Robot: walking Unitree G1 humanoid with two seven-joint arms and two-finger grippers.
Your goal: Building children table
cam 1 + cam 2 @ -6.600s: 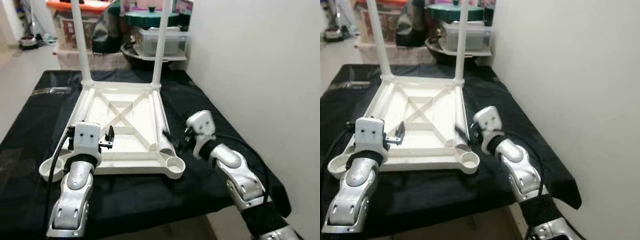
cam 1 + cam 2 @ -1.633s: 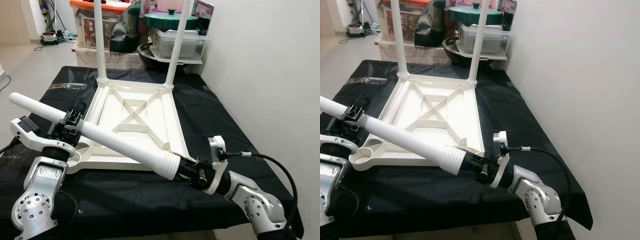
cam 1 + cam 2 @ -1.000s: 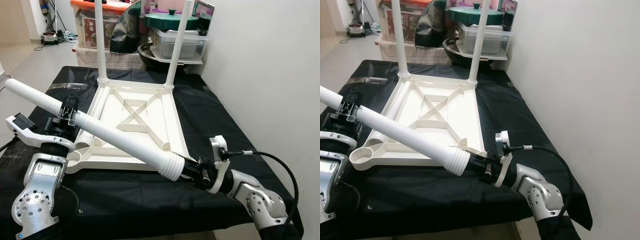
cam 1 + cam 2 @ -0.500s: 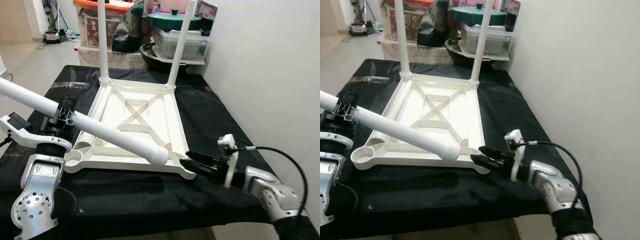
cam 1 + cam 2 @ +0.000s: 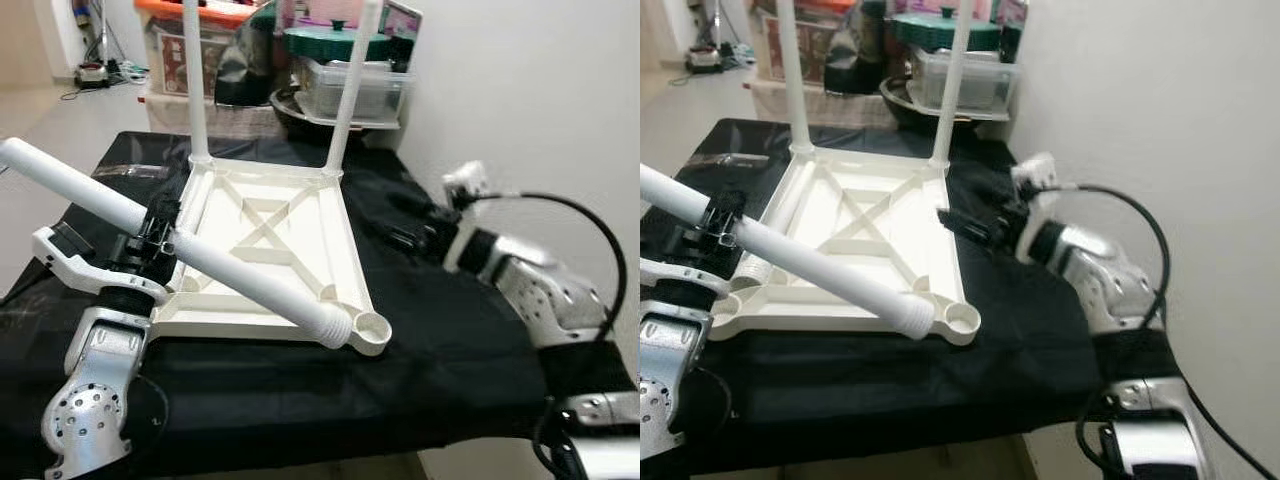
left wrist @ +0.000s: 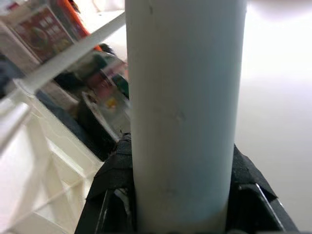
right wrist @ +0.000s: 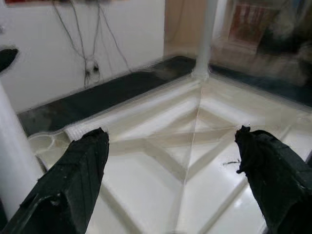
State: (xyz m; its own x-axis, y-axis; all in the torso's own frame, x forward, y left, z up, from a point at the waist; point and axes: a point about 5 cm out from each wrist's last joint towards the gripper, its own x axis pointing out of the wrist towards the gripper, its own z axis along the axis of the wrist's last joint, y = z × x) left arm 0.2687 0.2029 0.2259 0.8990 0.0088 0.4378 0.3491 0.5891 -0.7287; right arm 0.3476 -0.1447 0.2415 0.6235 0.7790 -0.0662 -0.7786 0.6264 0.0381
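The white children's table top (image 5: 268, 238) lies upside down on the black-covered table (image 5: 440, 340), with two white legs (image 5: 345, 95) standing upright in its far corners. My left gripper (image 5: 155, 238) is shut on a third white leg (image 5: 240, 275), holding it slantwise. That leg's ribbed end (image 5: 332, 327) hangs just beside the open near-right corner socket (image 5: 373, 328). In the left wrist view the leg (image 6: 183, 112) sits between the black fingers (image 6: 109, 178). My right gripper (image 5: 952, 220) hovers open over the top's right edge, holding nothing. Another loose leg (image 7: 80, 130) lies inside the top's left side.
Storage boxes and a pot with a green lid (image 5: 335, 42) stand behind the table. A white wall (image 5: 530, 100) runs close along the right. A black cable (image 5: 560, 205) loops from my right arm. Floor shows at the far left (image 5: 60, 110).
My right gripper has let go of the leg's ribbed end and swung up and away over the table top's right edge. The left gripper alone holds the leg, its ribbed end by the corner socket.
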